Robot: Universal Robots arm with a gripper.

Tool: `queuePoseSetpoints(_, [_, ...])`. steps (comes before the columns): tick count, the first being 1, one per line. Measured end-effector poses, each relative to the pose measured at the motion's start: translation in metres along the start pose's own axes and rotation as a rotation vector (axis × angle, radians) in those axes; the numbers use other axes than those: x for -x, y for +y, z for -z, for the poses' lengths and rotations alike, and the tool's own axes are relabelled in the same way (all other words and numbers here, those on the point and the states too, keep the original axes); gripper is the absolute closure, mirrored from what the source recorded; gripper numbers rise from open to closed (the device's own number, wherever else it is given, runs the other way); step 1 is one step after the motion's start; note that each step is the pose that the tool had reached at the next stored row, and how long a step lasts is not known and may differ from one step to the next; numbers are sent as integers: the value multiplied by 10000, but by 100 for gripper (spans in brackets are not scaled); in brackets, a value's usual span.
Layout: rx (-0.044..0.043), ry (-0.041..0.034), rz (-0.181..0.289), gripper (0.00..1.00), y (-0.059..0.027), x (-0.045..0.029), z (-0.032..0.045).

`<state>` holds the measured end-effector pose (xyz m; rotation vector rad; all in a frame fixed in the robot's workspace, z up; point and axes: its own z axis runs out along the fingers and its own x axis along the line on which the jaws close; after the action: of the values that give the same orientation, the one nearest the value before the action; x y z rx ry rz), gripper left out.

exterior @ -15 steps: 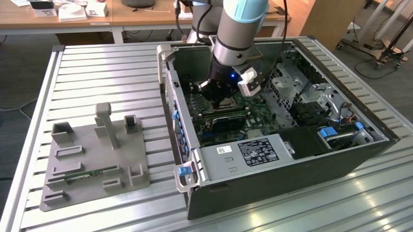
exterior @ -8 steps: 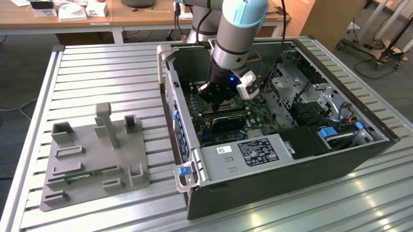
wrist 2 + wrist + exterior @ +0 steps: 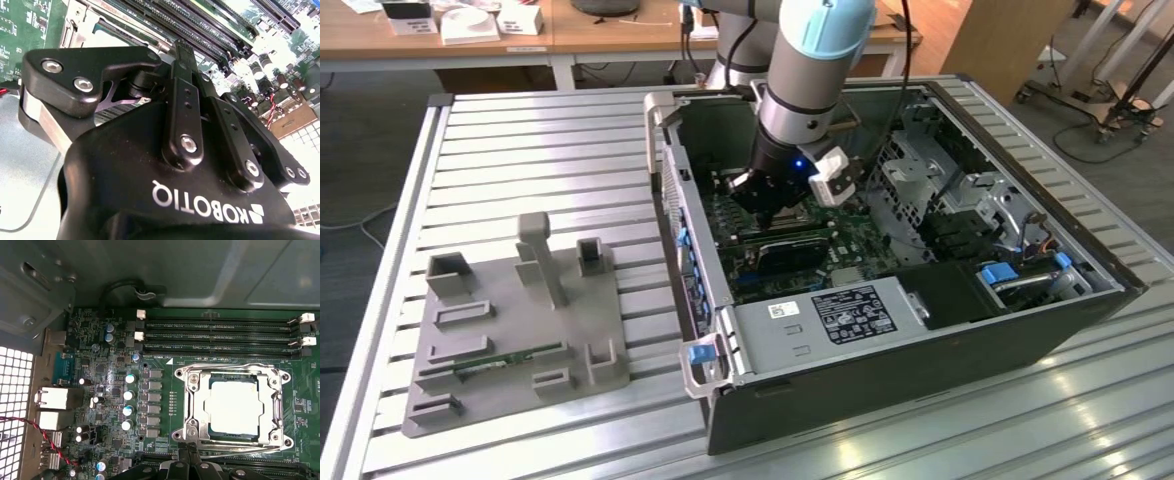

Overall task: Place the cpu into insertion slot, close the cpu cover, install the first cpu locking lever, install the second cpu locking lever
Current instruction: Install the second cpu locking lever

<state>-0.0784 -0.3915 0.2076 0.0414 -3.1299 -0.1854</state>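
The cpu (image 3: 234, 407), a pale silver square, lies in the insertion slot (image 3: 283, 442) on the green board. The silver cpu cover (image 3: 198, 405) lies flat around it, and the chip shows through its window. One wire locking lever (image 3: 227, 366) runs along the side by the memory slots, another (image 3: 240, 444) along the opposite side. My gripper (image 3: 188, 454) has its black fingers pressed together, shut, tips right at that second lever's end beside the socket corner. In the second wrist view the gripper (image 3: 183, 49) points down at the board. In the exterior view the gripper (image 3: 771, 214) is deep inside the open computer case (image 3: 894, 370).
Long black memory slots (image 3: 220, 335) with white clips lie just past the socket. Capacitors (image 3: 129, 402) and rear ports (image 3: 52, 399) stand beside it. The case walls close in around the arm. A grey fixture block (image 3: 520, 320) sits on the slatted table at the exterior view's left.
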Motion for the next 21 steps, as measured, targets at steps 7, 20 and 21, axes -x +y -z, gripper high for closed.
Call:
queuePoseSetpoints(7, [-1,2,0,90,0,-38,0])
queuePoseSetpoints(20, [181,-7,1,90,-4,-38,-22])
queuePoseSetpoints(21, [191,-7,1,90,-5,-38,-25])
